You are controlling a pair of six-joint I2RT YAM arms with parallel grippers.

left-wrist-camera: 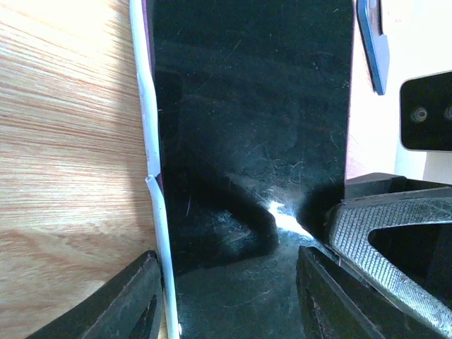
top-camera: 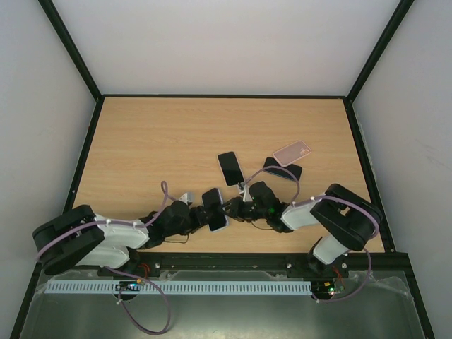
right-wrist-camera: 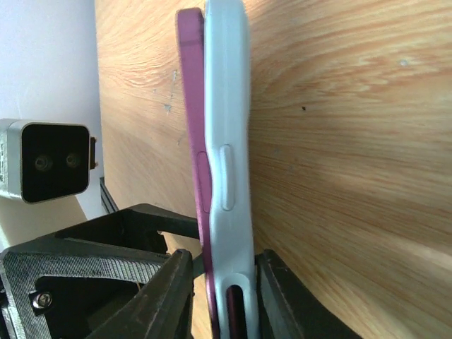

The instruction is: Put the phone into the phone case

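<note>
the wooden surface [top-camera: 155,141] carries everything, and both arms reach in low toward its near middle. the left end effector [top-camera: 200,214] and right end effector [top-camera: 235,210] meet there from opposite long sides of the phone [top-camera: 215,209], which lies screen up near the front edge. the left fingers [left-wrist-camera: 145,300] flank the dark screen; whether they press it i cannot tell. the right fingers [right-wrist-camera: 173,289] are nearly closed, pinching the phone and pale case [right-wrist-camera: 229,141] through their thickness. the case lies against the phone's back, the phone's purple side sitting proud of the case wall. farther back lie a black phone [top-camera: 230,167] and a pink case [top-camera: 292,152] resting partly on a dark phone [top-camera: 286,171].
</note>
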